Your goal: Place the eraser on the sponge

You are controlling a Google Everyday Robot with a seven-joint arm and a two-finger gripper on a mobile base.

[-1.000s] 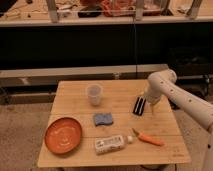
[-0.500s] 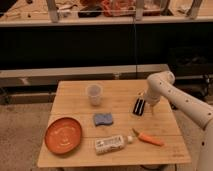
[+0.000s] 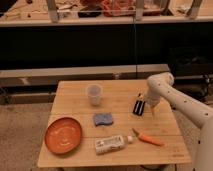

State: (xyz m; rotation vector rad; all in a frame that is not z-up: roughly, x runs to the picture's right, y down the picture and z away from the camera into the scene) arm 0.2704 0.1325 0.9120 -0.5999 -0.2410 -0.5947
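The eraser (image 3: 139, 106), a small black block with a pale stripe, lies on the right side of the wooden table (image 3: 75, 90). My gripper (image 3: 146, 107) hangs from the white arm and reaches down right beside the eraser, at its right edge. I cannot tell whether it touches the eraser. The sponge (image 3: 103, 119), a flat blue-grey pad, lies near the table's middle, to the left of the eraser and a little nearer the front.
A clear plastic cup (image 3: 94, 94) stands behind the sponge. An orange plate (image 3: 63, 135) sits at the front left. A white bottle (image 3: 110, 144) lies at the front middle, and a carrot (image 3: 148, 138) lies to its right. A dark shelf unit stands behind the table.
The arm has come down slightly, bringing the gripper closer to the eraser. The eraser and the other objects have not moved.
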